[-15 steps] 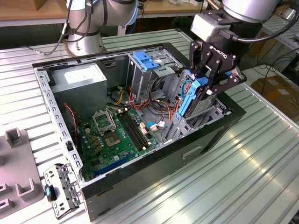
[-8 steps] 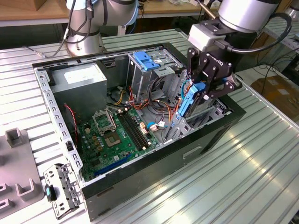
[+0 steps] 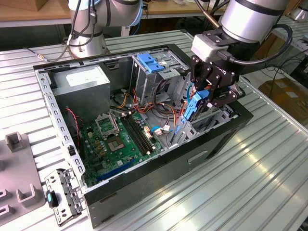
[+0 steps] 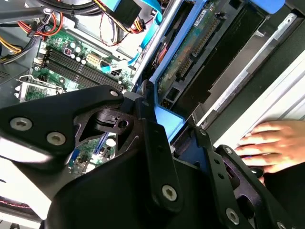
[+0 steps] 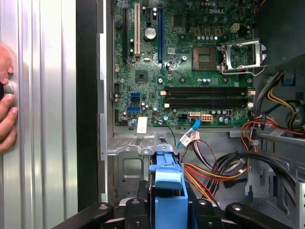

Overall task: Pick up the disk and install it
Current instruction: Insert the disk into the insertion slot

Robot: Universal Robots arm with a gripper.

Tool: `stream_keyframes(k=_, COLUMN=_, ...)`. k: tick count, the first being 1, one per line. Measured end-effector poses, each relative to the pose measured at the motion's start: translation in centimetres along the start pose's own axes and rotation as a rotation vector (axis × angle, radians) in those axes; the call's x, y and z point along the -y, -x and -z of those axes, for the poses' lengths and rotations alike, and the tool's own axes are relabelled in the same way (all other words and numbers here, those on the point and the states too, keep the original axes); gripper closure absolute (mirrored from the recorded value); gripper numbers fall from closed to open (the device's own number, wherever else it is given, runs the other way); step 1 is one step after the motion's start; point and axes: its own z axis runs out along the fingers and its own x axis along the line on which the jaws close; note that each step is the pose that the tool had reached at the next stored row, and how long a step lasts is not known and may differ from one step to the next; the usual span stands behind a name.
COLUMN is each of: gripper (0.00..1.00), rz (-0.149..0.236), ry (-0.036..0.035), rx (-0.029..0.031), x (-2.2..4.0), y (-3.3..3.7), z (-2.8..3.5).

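Above the ribbed table (image 3: 269, 163) the gripper (image 3: 208, 98) clamps the disk (image 3: 193, 109); a hand (image 5: 5, 114) (image 4: 274, 143) shows in both wrist views.

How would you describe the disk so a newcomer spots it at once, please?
Find the open computer case, then its end on the exterior view's right. There the black hand grips the disk. Unlike the blue bracket atop the grey cage, it stands on edge.
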Motion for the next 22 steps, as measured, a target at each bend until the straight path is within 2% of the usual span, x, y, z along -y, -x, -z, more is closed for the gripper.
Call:
stream_keyframes(k=5, gripper=0.62, rz=0.0, ry=0.0, rx=-0.0002, x=0.0, y=-0.03, z=0.01)
stream_keyframes(k=6, gripper=0.56, rz=0.0, ry=0.0, rx=0.0, x=0.0, y=-0.03, z=0.0)
stream_keyframes(k=13, gripper=0.56, rz=0.0, ry=0.0, rx=0.0001, x=0.0, y=-0.05, z=-0.01)
stream_keyframes(k=15, gripper=0.71, rz=0.0, ry=0.0, rx=0.0001, x=0.0, y=-0.06, z=-0.01)
stream_keyframes(k=16, gripper=0.71, rz=0.0, ry=0.0, rx=0.0001, x=0.0, y=-0.07, z=-0.01)
stream_keyframes(k=17, gripper=0.76, rz=0.0, ry=0.0, rx=0.0, x=0.0, y=-0.07, z=0.0)
stream_keyframes(k=18, gripper=0.89, rz=0.0, ry=0.0, rx=0.0, x=0.0, y=-0.07, z=0.0)
stream_keyframes(k=22, gripper=0.89, rz=0.0, ry=0.0, rx=0.0, x=0.0, y=-0.09, z=-0.01)
